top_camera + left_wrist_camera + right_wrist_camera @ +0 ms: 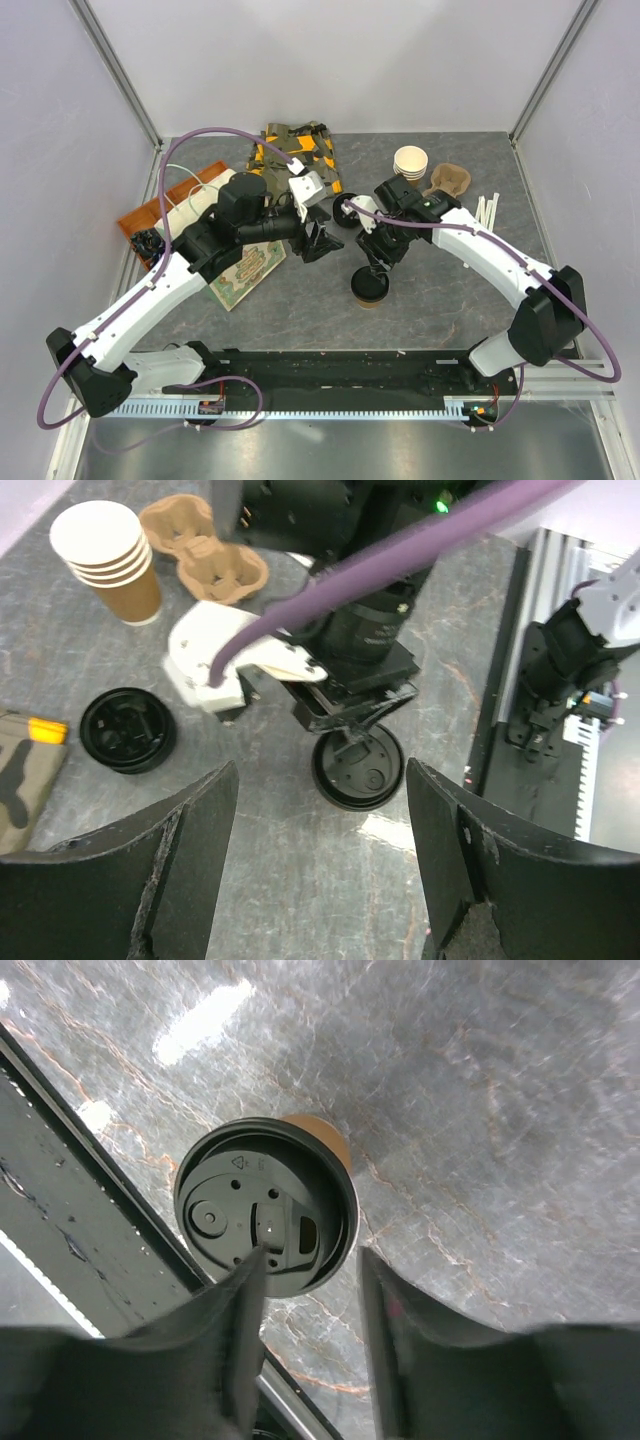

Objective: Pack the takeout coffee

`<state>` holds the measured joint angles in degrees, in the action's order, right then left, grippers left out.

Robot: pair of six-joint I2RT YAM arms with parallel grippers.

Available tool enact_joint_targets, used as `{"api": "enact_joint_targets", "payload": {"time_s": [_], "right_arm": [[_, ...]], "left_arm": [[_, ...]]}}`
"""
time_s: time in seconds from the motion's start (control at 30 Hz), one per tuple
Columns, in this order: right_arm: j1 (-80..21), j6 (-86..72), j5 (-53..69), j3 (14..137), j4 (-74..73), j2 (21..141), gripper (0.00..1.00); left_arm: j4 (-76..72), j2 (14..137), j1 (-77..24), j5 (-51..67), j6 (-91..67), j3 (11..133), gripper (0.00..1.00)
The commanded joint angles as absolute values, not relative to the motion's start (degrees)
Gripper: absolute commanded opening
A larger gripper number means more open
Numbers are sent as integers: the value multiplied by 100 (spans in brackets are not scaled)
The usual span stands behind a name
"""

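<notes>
- Your right gripper: fingers partway apart, holding nothing. The tips hang just above the takeout coffee, and one tip overlaps the lid's edge. Can't tell if it touches.
- Your left gripper: fingers spread wide with nothing between them, facing the cup and apart from it.
- Takeout coffee: upright on the table, near the front middle, between your two arms. It has a brown kraft-paper wall and a round black plastic lid with moulded ridges and a sip tab.
- Loose black lid: flat on the table, near the cup, not touching it.
- Stack of paper cups: brown sides, cream rims, no lids, on the far side. A brown moulded-pulp cup carrier sits just beside it.
- Patterned bag: olive, black and orange print, at the far edge.
- Table: grey marbled stone look, smooth, with glare patches. The walls are plain and pale, with metal posts in the corners.
</notes>
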<state>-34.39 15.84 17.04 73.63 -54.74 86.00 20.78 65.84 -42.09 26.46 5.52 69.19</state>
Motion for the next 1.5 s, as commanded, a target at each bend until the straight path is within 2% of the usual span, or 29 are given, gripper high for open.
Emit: {"api": "enact_joint_targets", "payload": {"time_s": [0.0,0.13,0.23,0.27,0.4,0.6,0.87,1.47], "right_arm": [[-3437,1565,1618,7883,-5564,8192,54],[-3042,1451,1871,8077,-5607,8025,54],[-2489,1336,2696,7929,-5590,7893,50],[-2200,1284,3307,7876,-5581,7832,45],[-1750,749,4708,7472,-5528,7796,33],[-1389,-622,5992,6013,-4204,7410,25],[-1389,-1275,6293,5493,-3665,7584,21],[-1441,-958,5854,4975,-3568,8349,22]], "left_arm": [[2048,6600,-4201,3180,343,6970,76],[2223,6697,-4227,3751,308,7049,75],[2408,6864,-4412,4182,177,7110,70],[2399,6916,-4447,4445,-172,7093,68],[2102,7399,-4667,5088,-1193,6830,48],[1363,8067,-4781,5186,-2434,6706,32],[668,8560,-4527,5107,-3173,6249,20],[27,9518,-4386,4817,-3639,5950,15]]}}
